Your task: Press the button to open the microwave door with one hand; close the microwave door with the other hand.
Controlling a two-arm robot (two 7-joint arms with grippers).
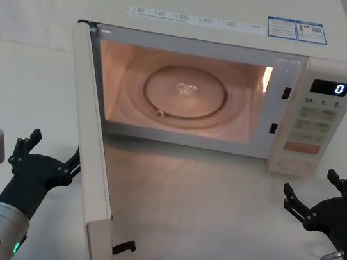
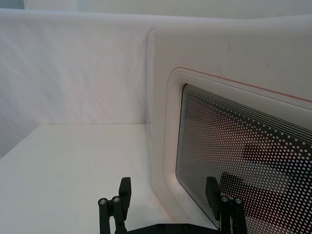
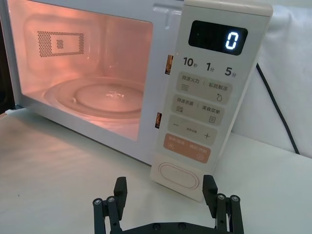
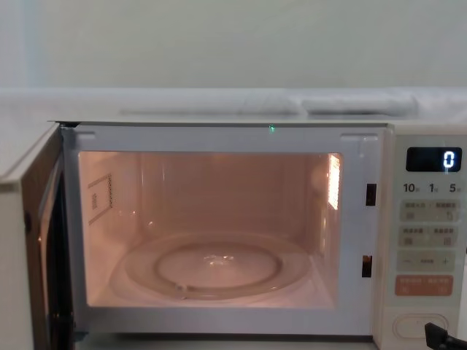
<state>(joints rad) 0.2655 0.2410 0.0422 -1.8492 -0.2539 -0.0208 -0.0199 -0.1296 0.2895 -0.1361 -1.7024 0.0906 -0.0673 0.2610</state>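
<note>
Black left gripper beside open microwave door.

This looks like a robot test setup, not a home kitchen: a lone cream microwave sits on a bare white desk, plain white cloth draped behind it on the far side, a black cable trailing off to the right. No cupboards, no dishes, just staged surfaces all round.
</note>
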